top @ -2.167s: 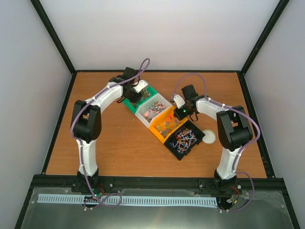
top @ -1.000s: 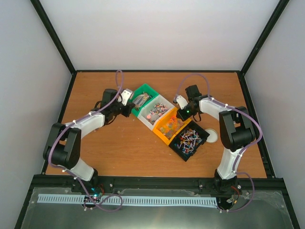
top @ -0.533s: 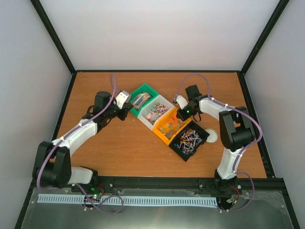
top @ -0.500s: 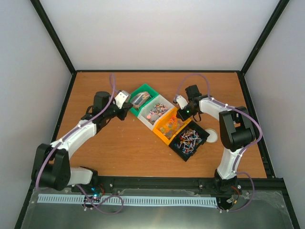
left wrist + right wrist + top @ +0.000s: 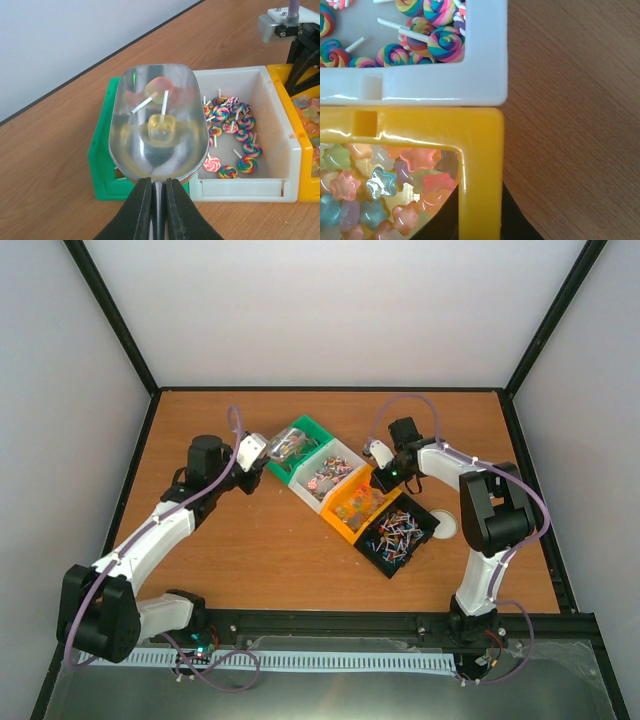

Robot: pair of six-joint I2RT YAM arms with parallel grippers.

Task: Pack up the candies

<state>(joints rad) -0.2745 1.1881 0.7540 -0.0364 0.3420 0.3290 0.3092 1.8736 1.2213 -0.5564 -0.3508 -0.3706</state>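
Drawn back leftward since before, my left gripper (image 5: 155, 192) pinches the scoop (image 5: 130, 145) handle, two candies (image 5: 161, 127) aboard, I think, above the green bin (image 5: 100, 170); right gripper (image 5: 480, 220) clamps the yellow bin (image 5: 420, 122) wall; four bins (image 5: 303, 490) total.

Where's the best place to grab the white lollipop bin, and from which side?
Probably an end wall of the white bin, from above, with one finger inside and one outside. The green bin and yellow bin sit against its long sides, leaving no finger room there. Its thin, upright end walls stand free.
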